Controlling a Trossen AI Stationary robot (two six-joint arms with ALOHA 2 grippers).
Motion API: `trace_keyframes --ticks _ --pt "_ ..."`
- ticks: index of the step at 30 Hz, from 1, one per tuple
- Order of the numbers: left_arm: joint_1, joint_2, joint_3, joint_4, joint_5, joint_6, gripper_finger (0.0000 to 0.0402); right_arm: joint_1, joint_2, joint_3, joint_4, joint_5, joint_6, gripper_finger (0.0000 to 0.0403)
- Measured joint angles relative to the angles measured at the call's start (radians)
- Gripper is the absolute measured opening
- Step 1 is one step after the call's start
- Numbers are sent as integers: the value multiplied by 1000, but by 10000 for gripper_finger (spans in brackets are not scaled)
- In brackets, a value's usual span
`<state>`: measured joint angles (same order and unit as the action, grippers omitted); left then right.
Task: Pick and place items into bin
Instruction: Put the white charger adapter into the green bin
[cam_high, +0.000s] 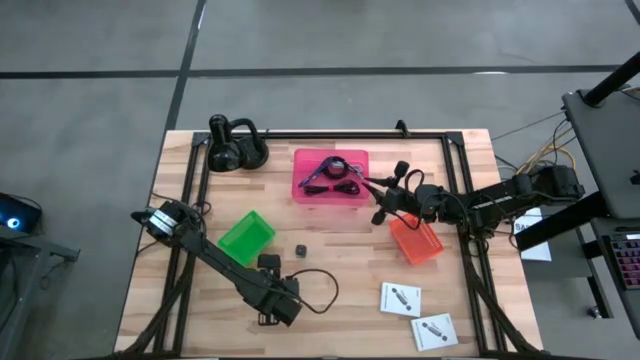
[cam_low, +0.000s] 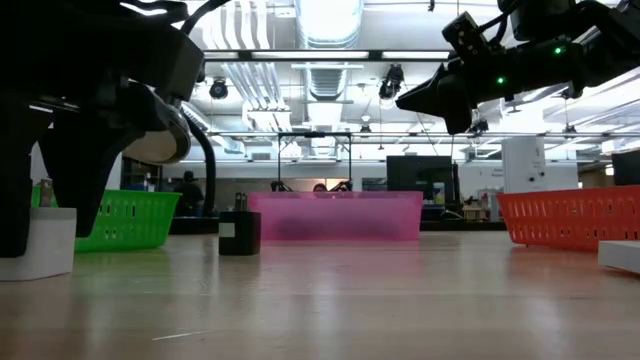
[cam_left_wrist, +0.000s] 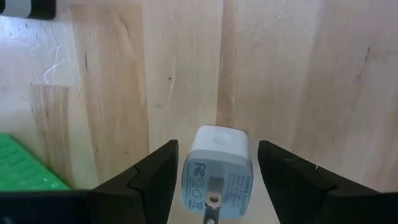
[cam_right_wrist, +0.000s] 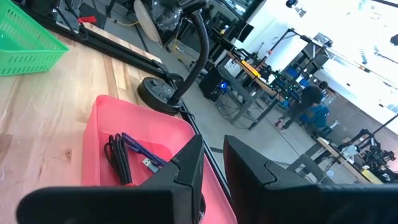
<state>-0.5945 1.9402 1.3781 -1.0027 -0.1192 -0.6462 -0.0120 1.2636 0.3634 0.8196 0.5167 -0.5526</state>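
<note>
Between the left gripper's (cam_left_wrist: 214, 186) part-open fingers a white charger (cam_left_wrist: 214, 171) is standing on the table (cam_left_wrist: 298, 74), not yet gripped. I judge the step is the pick: the fingers need to close on it, then carry it to a bin. Right gripper (cam_high: 381, 212) is hanging nearly shut, holding nothing, beside the pink bin (cam_high: 303, 190), where cables (cam_right_wrist: 127, 158) are lying.

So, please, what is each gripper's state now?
Left gripper: open around the white charger, not closed on it.
Right gripper: shut, holding nothing visible, beside the pink bin.
</note>
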Motion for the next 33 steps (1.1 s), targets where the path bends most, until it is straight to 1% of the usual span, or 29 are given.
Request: trace_keyframes --ticks 10,20,23,28,33 --pt "0 2 -31 1 13 1 205 0 0 0 0 0 0 52" --pt "1 2 -54 47 16 0 203 0 0 0 0 0 0 52" --pt "1 2 -54 52 17 -1 186 0 0 0 0 0 0 52" --pt "1 2 -50 58 21 -1 137 0 0 0 0 0 -1 52" --pt "1 2 -50 56 34 -1 134 0 0 0 0 0 -1 52"
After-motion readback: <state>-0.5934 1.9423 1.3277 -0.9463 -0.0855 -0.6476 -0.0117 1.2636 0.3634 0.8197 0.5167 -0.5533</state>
